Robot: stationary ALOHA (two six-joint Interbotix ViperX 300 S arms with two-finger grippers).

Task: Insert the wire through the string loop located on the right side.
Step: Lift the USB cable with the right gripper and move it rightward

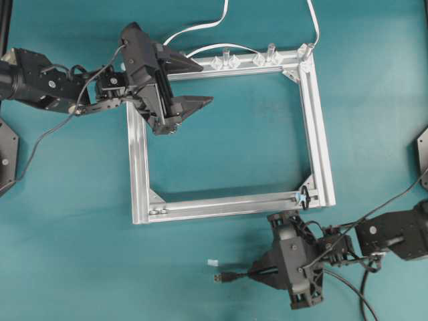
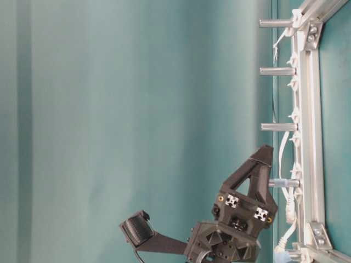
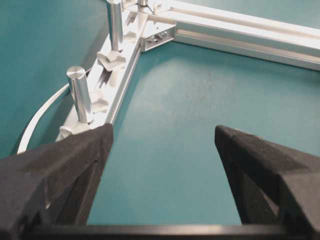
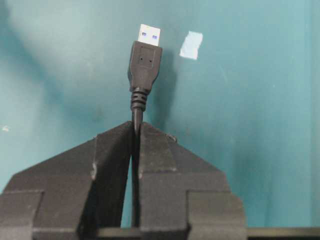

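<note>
Thin black wire [image 4: 134, 122] with black-and-silver USB plug [image 1: 219, 277] is clamped just behind the plug in the closed right pincer [image 4: 135, 131], its axis along the tabletop pointing left, away from the tiny black string loop [image 1: 304, 196] on the silver aluminium frame [image 1: 314, 120], which lies nearby, up and right. Right wrist view shows the grip; overhead shows loop and the left pincer [image 1: 204, 82], wide open, empty, far off.

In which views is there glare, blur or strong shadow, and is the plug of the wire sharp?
Right wrist view: the wire plug is sharp, its shadow falling on the table beside it; the right gripper is clamped on the wire. Left wrist view: the frame bar glares nearly white; the left gripper's fingers are soft and dark. Overhead view: evenly lit, with mild glare on the frame.
</note>
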